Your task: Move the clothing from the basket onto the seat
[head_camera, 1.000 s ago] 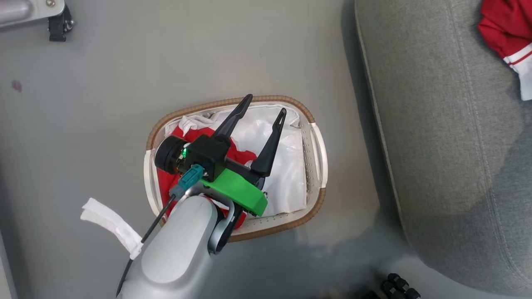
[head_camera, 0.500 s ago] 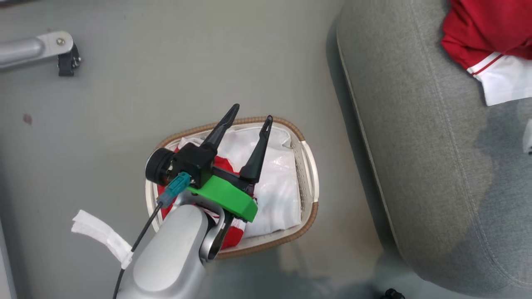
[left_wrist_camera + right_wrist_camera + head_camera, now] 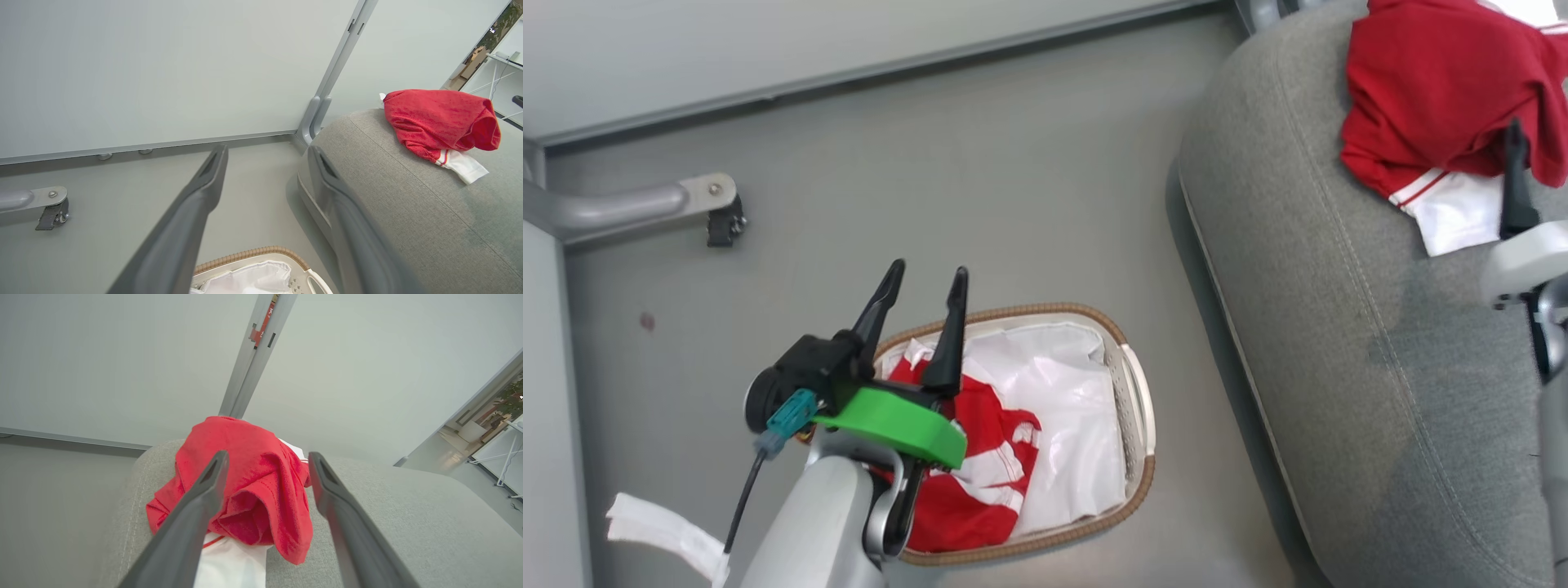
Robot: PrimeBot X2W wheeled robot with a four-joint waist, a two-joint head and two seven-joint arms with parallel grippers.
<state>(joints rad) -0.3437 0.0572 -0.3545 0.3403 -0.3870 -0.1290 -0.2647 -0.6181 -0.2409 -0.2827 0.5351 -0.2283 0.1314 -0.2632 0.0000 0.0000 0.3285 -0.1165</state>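
Half done, you'd say: one red garment lies at the seat's far corner, your right claw wide open and empty over it. The second garment sits in the basket; your left claw is open and empty above it.

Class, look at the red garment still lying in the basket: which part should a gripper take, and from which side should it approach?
Take the bunched red fold of the garment near its middle, coming straight down from above. The basket walls close off every side, and the crumpled cloth seems to offer raised folds; keep off the glossy white liner beside it.
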